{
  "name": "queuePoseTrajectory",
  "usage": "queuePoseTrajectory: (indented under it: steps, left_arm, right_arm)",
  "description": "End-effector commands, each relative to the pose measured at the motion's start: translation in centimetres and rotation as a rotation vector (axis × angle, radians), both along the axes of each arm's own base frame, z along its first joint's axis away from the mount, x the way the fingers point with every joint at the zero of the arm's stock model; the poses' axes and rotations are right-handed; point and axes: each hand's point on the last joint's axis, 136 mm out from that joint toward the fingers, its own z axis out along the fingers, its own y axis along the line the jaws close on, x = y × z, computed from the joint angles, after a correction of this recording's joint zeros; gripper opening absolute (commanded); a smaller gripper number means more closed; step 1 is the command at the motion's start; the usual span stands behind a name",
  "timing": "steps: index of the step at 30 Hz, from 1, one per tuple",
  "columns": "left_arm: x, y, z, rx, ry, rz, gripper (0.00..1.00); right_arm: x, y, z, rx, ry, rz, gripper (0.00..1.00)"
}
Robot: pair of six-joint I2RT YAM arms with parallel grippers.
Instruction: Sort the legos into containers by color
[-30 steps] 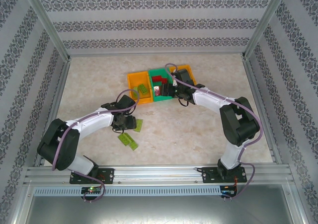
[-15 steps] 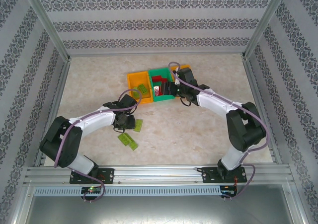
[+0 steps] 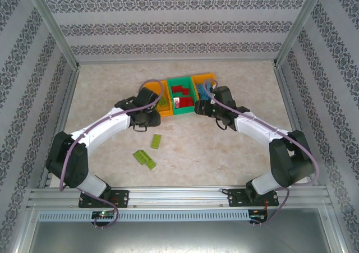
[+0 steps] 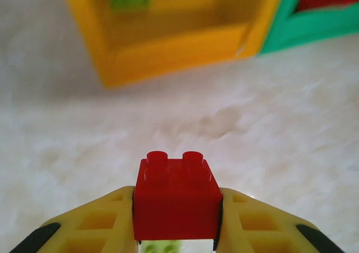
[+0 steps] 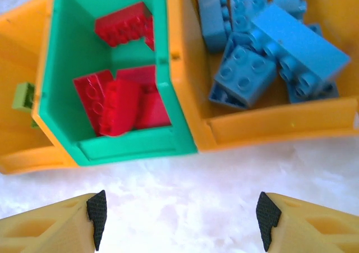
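On a marbled tabletop [image 3: 224, 152], the left gripper [image 4: 175, 225] clamps a red brick [image 4: 175, 199], best dropped squarely over the green bin [image 5: 129, 150]; the right gripper [image 5: 181, 214] gapes empty beside it.

Overhead camera looks down; wrist cameras closely share the green bin [image 5: 134, 149].

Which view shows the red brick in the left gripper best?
Left wrist: the red brick is close and sharp, clamped in the left gripper. From the top it hides under that gripper. The right wrist sees other red bricks in the green bin.
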Motion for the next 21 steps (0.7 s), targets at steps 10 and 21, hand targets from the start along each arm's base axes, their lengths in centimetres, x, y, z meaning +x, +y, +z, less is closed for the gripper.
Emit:
queuePoseTrajectory:
  steps: [10,21]
  left_arm:
    - [11.3,-9.6,3.3,-0.176,-0.094,-0.159,0.32]
    - [17.4,-10.8,1.1,-0.144,-0.118,-0.1,0.43]
  right_arm:
    - [-5.3,-0.8,-4.6,-0.044,0.053,-0.015,0.75]
    - [-7.5,-0.1,-4.8,-0.069,0.042,0.013,0.76]
